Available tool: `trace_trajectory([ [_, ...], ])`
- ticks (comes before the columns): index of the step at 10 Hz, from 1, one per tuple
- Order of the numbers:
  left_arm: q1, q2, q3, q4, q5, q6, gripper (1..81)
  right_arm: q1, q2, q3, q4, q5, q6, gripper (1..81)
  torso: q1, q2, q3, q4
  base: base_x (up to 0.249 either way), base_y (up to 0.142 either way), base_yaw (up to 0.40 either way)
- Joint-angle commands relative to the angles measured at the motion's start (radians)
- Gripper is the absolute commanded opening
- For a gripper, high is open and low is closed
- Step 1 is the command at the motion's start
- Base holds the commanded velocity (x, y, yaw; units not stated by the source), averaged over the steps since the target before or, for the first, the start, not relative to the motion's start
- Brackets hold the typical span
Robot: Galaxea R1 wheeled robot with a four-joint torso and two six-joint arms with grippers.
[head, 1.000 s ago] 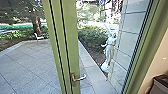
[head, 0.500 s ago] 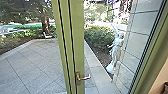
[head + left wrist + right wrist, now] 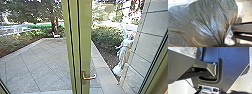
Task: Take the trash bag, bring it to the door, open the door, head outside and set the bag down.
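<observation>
A green-framed glass door (image 3: 85, 47) stands upright across the middle of the head view, with a metal lever handle (image 3: 88, 76) low on its frame. The paved yard shows through the glass. In the left wrist view the dark, shiny trash bag (image 3: 204, 21) spreads wide, its plastic drawn into tight folds where my left gripper (image 3: 222, 45) is shut on it. Greyish crumpled plastic (image 3: 191, 51) shows behind the jointed bar in the right wrist view.
Outside, a pale statue (image 3: 124, 53) stands by a stone-clad wall (image 3: 152, 27), beside a hedge (image 3: 107, 37). Farther off are a white chair (image 3: 56, 35) and a tree (image 3: 54, 21). Another green frame (image 3: 158, 71) edges the right side.
The whole head view has shifted: the camera has turned left, so the door, handle and yard stand farther right. A dark-edged frame has come into view at the lower left.
</observation>
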Motion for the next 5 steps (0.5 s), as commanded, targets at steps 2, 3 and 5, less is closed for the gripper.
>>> trace_trajectory([
  [2,-0.03,-0.006,0.003,0.014,0.059,0.008,1.0,0.028,0.012,-0.008,-0.006,-0.061,-0.003,81.1,0.0,0.0,0.0,0.0,0.0,0.0,0.191],
  [3,-0.03,-0.004,0.003,0.014,0.059,0.008,1.0,0.029,0.014,-0.013,-0.006,-0.063,-0.003,81.1,0.0,0.0,0.0,0.0,0.0,0.0,0.191],
  [5,-0.03,-0.004,0.003,0.015,0.061,0.008,1.0,0.029,0.015,-0.015,-0.006,-0.063,-0.003,81.1,0.0,0.0,0.0,0.0,0.0,0.0,0.191],
])
